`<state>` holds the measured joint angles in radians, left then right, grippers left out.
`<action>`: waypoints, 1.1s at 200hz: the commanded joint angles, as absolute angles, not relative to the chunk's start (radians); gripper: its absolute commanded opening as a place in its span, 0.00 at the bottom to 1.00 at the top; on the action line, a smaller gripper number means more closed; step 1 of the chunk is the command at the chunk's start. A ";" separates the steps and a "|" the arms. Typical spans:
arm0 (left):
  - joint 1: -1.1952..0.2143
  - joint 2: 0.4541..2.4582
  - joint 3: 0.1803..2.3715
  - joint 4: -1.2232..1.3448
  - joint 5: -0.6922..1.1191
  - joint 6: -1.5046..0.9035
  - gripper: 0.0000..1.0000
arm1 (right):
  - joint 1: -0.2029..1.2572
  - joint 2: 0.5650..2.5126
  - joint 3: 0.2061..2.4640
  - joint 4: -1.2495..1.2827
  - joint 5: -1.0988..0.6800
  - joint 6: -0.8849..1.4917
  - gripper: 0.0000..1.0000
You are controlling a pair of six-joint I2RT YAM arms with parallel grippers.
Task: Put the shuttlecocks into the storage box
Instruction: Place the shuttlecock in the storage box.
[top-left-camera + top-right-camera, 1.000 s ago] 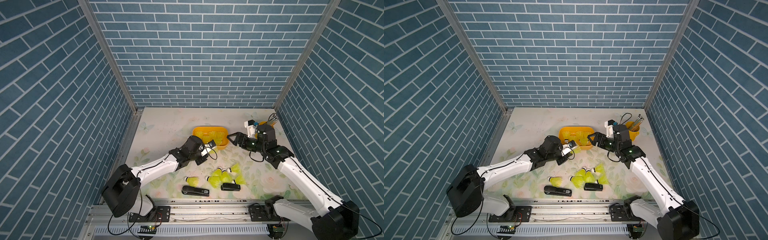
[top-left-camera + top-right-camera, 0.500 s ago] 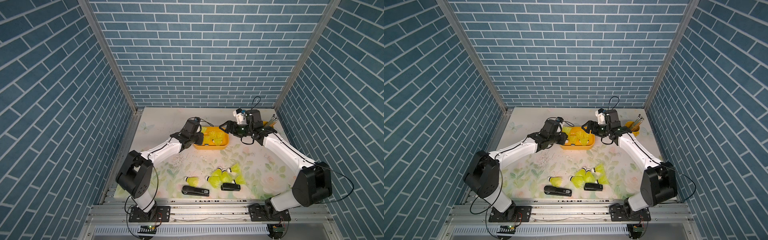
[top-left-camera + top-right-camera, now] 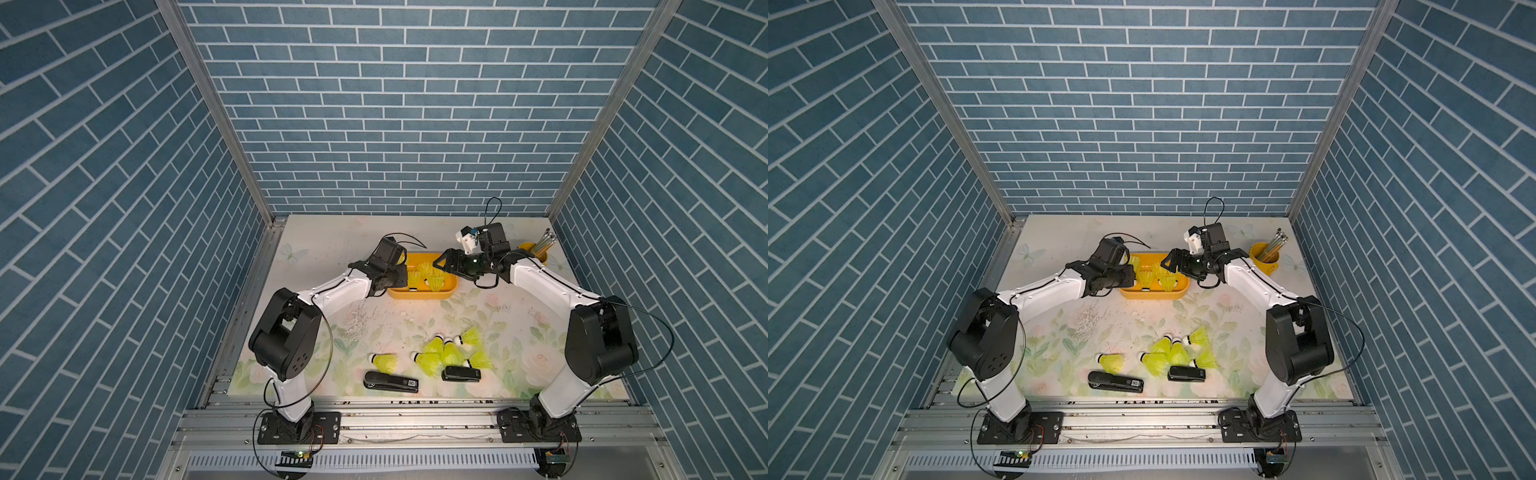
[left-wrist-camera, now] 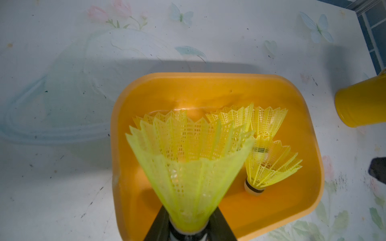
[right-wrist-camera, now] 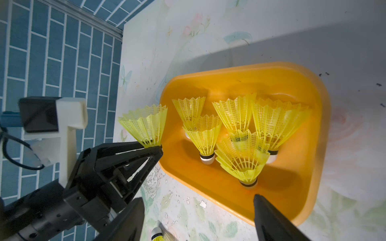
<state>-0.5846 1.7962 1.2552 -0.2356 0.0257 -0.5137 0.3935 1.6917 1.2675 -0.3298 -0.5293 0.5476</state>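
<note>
**Shuttlecock held over the box's end**

Left gripper (image 4: pixel 188 231) is clamped tight on the white tip of one shuttlecock (image 4: pixel 188 177), skirt pointing away, at the end of the storage box (image 3: pixel 419 296) nearest that arm. It seems to hang just over the rim rather than inside. Five more shuttlecocks (image 5: pixel 242 162) sit in the box, most with tips down. Right gripper (image 5: pixel 198 219) hovers above the opposite end, jaws wide with nothing between them. A loose cluster of shuttlecocks (image 3: pixel 444 353) lies on the table (image 3: pixel 332 249), well apart from the box, beside two black staplers (image 3: pixel 390 381).
</note>
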 commanded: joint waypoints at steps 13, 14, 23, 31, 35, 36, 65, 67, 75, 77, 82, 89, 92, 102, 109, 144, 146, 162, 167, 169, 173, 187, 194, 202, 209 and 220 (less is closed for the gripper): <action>-0.578 1.835 1.304 -0.303 0.004 -0.526 0.25 | 0.393 1.735 1.323 -0.379 -0.590 0.460 0.83; -0.578 1.836 1.305 -0.304 0.003 -0.526 0.25 | 0.393 1.737 1.324 -0.379 -0.592 0.459 0.83; -0.579 1.845 1.311 -0.311 0.002 -0.528 0.25 | 0.393 1.749 1.332 -0.384 -0.607 0.450 0.83; -0.580 1.847 1.315 -0.314 0.000 -0.528 0.25 | 0.393 1.758 1.341 -0.390 -0.615 0.442 0.83; -0.579 1.850 1.315 -0.314 0.000 -0.529 0.25 | 0.393 1.763 1.344 -0.394 -0.619 0.438 0.83; -0.578 1.850 1.315 -0.315 0.000 -0.529 0.25 | 0.393 1.764 1.346 -0.395 -0.620 0.438 0.83; -0.579 1.866 1.329 -0.330 0.000 -0.529 0.25 | 0.393 1.790 1.365 -0.394 -0.646 0.425 0.83; -0.579 1.867 1.330 -0.332 0.000 -0.529 0.25 | 0.393 1.791 1.366 -0.393 -0.647 0.425 0.83; -0.578 1.874 1.338 -0.346 -0.006 -0.530 0.25 | 0.392 1.796 1.370 -0.393 -0.648 0.426 0.83; -0.578 1.875 1.340 -0.350 -0.007 -0.529 0.25 | 0.392 1.797 1.371 -0.394 -0.649 0.426 0.83; -0.578 1.880 1.346 -0.357 -0.010 -0.528 0.25 | 0.393 1.799 1.374 -0.393 -0.649 0.428 0.83; -0.579 1.884 1.348 -0.362 -0.009 -0.528 0.25 | 0.393 1.801 1.380 -0.391 -0.649 0.429 0.83; -0.578 1.885 1.348 -0.362 -0.009 -0.528 0.25 | 0.393 1.801 1.382 -0.391 -0.648 0.430 0.83; -0.578 1.887 1.348 -0.360 -0.007 -0.529 0.25 | 0.392 1.802 1.386 -0.392 -0.647 0.431 0.82; -0.579 1.888 1.348 -0.361 -0.007 -0.529 0.26 | 0.393 1.802 1.388 -0.392 -0.647 0.432 0.82; -0.579 1.891 1.350 -0.369 -0.018 -0.529 0.26 | 0.393 1.796 1.379 -0.387 -0.643 0.436 0.82; -0.579 1.891 1.350 -0.370 -0.018 -0.529 0.26 | 0.393 1.796 1.378 -0.386 -0.643 0.437 0.82; -0.580 1.889 1.349 -0.374 -0.021 -0.531 0.26 | 0.393 1.795 1.374 -0.384 -0.639 0.439 0.82; -0.581 1.887 1.348 -0.374 -0.021 -0.531 0.27 | 0.393 1.795 1.374 -0.383 -0.638 0.439 0.82; -0.580 1.887 1.347 -0.374 -0.021 -0.532 0.27 | 0.393 1.795 1.374 -0.383 -0.638 0.439 0.82; -0.580 1.885 1.345 -0.373 -0.021 -0.532 0.27 | 0.393 1.796 1.374 -0.382 -0.638 0.440 0.82; -0.581 1.884 1.339 -0.371 -0.019 -0.534 0.28 | 0.393 1.797 1.376 -0.380 -0.638 0.441 0.82; -0.581 1.884 1.337 -0.371 -0.017 -0.534 0.29 | 0.393 1.799 1.376 -0.380 -0.638 0.442 0.82; -0.581 1.885 1.337 -0.373 -0.015 -0.534 0.31 | 0.393 1.801 1.377 -0.380 -0.637 0.443 0.82; -0.581 1.886 1.337 -0.373 -0.015 -0.534 0.34 | 0.392 1.801 1.377 -0.380 -0.637 0.443 0.82; -0.581 1.887 1.336 -0.373 -0.014 -0.534 0.39 | 0.392 1.802 1.377 -0.380 -0.638 0.443 0.82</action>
